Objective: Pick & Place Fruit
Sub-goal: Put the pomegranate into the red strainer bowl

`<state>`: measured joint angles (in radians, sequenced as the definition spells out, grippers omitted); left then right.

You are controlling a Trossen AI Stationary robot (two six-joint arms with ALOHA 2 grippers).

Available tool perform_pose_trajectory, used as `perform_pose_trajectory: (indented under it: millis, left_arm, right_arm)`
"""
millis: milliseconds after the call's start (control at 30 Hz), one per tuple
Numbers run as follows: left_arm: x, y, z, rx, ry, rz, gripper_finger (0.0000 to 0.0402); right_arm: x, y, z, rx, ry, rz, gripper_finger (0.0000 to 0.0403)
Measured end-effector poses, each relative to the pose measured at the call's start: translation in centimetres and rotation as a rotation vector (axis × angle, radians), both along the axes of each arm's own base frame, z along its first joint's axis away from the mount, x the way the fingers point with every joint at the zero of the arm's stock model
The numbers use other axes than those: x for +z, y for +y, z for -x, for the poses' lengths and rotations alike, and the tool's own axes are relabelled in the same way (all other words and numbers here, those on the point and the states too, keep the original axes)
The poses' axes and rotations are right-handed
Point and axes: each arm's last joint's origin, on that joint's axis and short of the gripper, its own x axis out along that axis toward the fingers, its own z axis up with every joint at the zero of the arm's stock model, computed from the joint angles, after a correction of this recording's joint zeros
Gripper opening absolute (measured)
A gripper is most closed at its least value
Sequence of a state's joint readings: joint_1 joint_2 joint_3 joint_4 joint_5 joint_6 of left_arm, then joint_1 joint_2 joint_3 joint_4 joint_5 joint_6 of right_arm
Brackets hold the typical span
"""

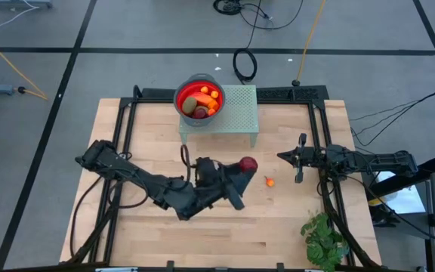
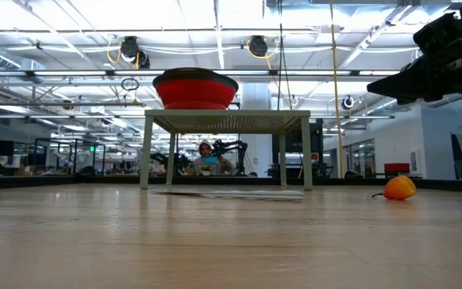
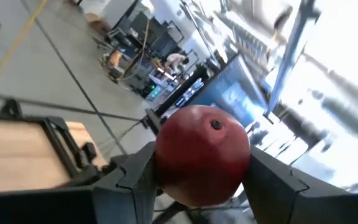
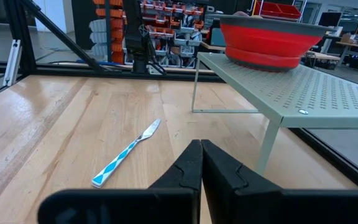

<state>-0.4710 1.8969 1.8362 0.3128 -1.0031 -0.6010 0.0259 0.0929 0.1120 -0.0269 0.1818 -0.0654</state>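
From above, the left gripper sits mid-table, closed on a dark red fruit; a small orange fruit lies on the table just beside it at about four o'clock. The red bowl, already holding fruit, sits on the green stand at eleven o'clock. The right gripper waits at three o'clock, fingers shut on nothing.

At table height, the orange fruit rests on the wood.

Left wrist: the red fruit is pinched across its middle between both fingers. It looks light, hard and smooth, likely slippery. Being round, it has no real long axis; its dimple points away from the fingers.
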Motion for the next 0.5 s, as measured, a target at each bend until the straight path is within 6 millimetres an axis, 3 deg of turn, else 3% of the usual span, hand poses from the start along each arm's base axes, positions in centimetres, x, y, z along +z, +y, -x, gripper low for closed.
perform_pose_trajectory:
  millis: [267, 500]
  left_arm:
    - [0.57, 0.7, -0.07, 0.001, -0.175, 0.215, 0.0191]
    - [0.8, 0.68, 0.03, -0.007, -0.214, 0.248, 0.0191]
  right_arm:
    - [0.0, 0.0, 0.0, 0.0, 0.0, 0.0, 0.0]
    - [0.0, 0.0, 0.0, 0.0, 0.0, 0.0, 0.0]
